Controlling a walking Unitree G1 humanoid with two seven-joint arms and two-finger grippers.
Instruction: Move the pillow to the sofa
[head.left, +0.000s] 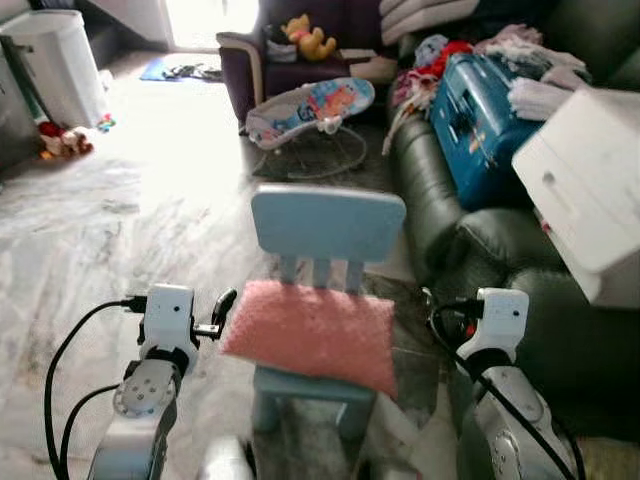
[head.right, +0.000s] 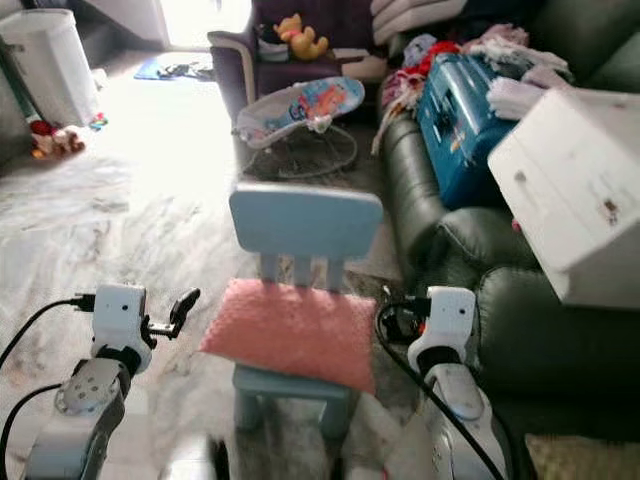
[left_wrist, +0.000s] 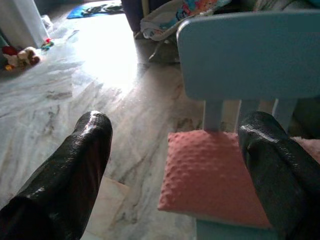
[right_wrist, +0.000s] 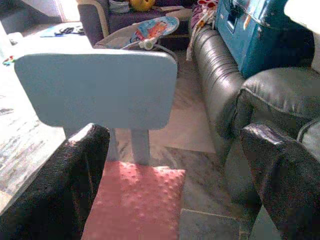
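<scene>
- A pink, bumpy-textured square pillow (head.left: 312, 335) lies flat on the seat of a small pale-blue plastic child's chair (head.left: 327, 226), its near edge stopping short of the seat front.
- The dark green leather sofa (head.left: 470, 250) stands just right of the chair; a blue hard suitcase (head.left: 480, 120) and a white box (head.left: 590, 180) rest on it, with clothes heaped behind.
- The left gripper (head.left: 222, 312) hovers just left of the pillow's left edge, fingers spread wide, holding nothing.
- The right gripper (right_wrist: 175, 190) is near the pillow's right edge, between chair and sofa, fingers also wide apart and empty.
- Farther off on the marble floor (head.left: 150, 210) sits a baby bouncer (head.left: 310, 110), with a dark armchair (head.left: 290, 55) behind it.
</scene>
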